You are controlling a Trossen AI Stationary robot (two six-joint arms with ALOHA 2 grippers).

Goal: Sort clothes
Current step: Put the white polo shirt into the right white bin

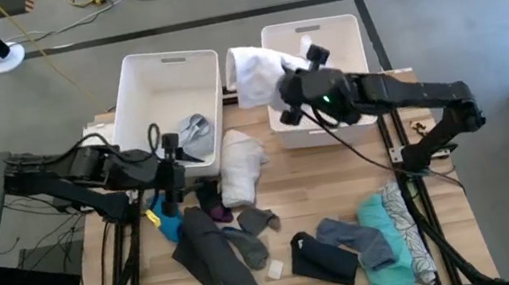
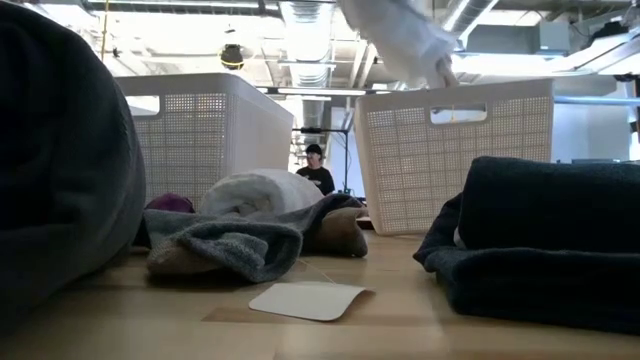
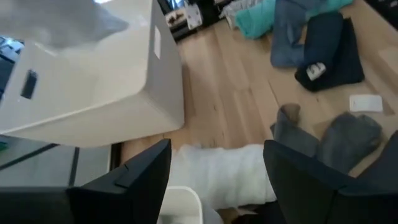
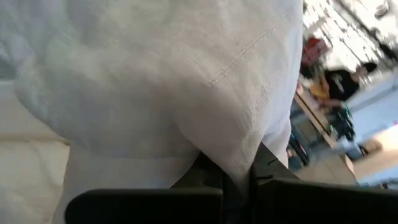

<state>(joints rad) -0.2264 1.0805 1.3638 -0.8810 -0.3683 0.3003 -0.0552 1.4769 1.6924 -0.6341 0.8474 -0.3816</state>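
Note:
My right gripper (image 1: 277,92) is shut on a white garment (image 1: 252,72) and hangs in the air over the left rim of the right bin (image 1: 339,34). In the low view that garment (image 2: 400,40) hangs above the bin's top edge. My left gripper (image 1: 170,161) stands open above the near rim of the left bin (image 1: 150,87), touching nothing. Its fingers point toward a rolled white garment (image 3: 217,174) lying on the table. A grey garment (image 1: 194,129) lies in the left bin. More clothes lie spread over the table's near half. My right gripper pinches a gathered fold of the white garment (image 4: 249,152) between its two fingers. The fingers come nearly level from the table's right side. The cloth is lifted clear of the table and drapes slack beyond and over the fingers, hiding which part of the garment is held.
On the wood lie a dark grey garment (image 1: 213,260), grey socks (image 1: 255,225), a navy piece (image 1: 321,259), a blue-grey one (image 1: 355,237), and teal and patterned clothes (image 1: 395,238) at the right edge. A small white tag (image 1: 276,270) lies near the front. A person (image 2: 316,170) stands beyond the table.

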